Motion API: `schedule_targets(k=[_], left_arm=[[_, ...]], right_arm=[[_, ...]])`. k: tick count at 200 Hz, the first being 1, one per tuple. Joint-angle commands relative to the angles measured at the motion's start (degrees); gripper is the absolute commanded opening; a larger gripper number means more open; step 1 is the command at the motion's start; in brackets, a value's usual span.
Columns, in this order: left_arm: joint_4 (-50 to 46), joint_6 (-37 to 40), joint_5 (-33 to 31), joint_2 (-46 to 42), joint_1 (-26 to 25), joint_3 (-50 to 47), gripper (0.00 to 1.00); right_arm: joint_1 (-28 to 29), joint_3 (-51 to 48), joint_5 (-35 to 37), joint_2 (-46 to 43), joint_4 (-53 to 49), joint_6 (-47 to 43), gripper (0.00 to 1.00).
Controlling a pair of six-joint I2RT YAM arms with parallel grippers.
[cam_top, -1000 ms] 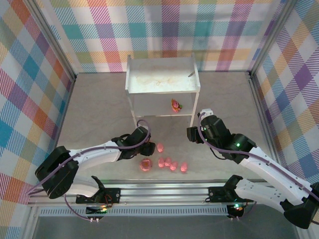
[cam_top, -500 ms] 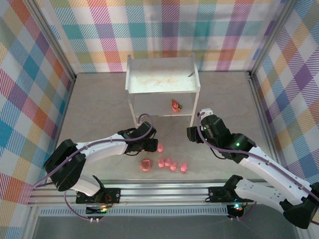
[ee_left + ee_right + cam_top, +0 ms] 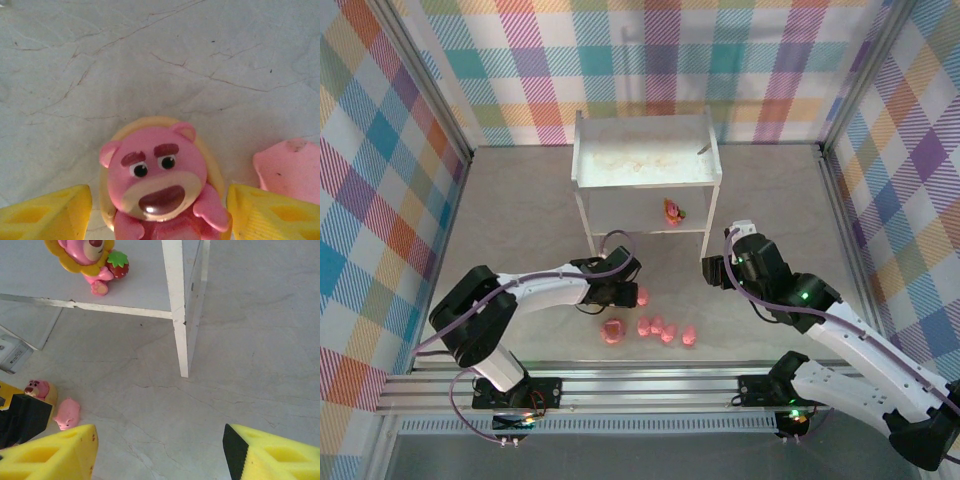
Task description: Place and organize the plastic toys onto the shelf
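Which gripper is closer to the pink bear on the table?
Left. The left gripper straddles the pink bear, jaws open on either side of it. The right gripper hangs apart, near the shelf leg.

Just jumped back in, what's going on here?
The left gripper is down at the table, open jaws either side of a pink bear toy, not yet closed. The right gripper hangs open and empty by the shelf leg. A second bear is on the lower shelf; other pink toys lie on the table.
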Motion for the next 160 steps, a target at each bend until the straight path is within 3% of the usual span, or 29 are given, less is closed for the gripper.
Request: schedule_targets(k=[1, 24, 74, 93, 160], left_arm=[[-0.9, 0.2, -1.2, 0.8, -0.8, 1.8, 0.69], [-1.4, 0.7, -1.4, 0.8, -0.8, 1.8, 0.65], [-1.0, 2.3, 1.9, 0.7, -0.8, 0.6, 0.40], [-1.2, 2.8, 2.6, 0.1, -0.8, 0.5, 0.36], [-3.8, 4.8, 1.8, -4.3, -0.8, 2.6, 0.34]], right_arm=[[-0.6, -0.7, -1.0, -0.8, 1.3, -1.4, 0.68], [-1.1, -0.8, -1.4, -0.9, 1.2, -1.5, 0.68], [-1.7, -1.1, -2.0, -0.8, 1.7, -1.3, 0.68], [-1.8, -1.0, -2.2, -0.8, 1.7, -1.3, 0.68], [-1.9, -0.9, -2.2, -1.2, 1.9, -1.2, 0.68]])
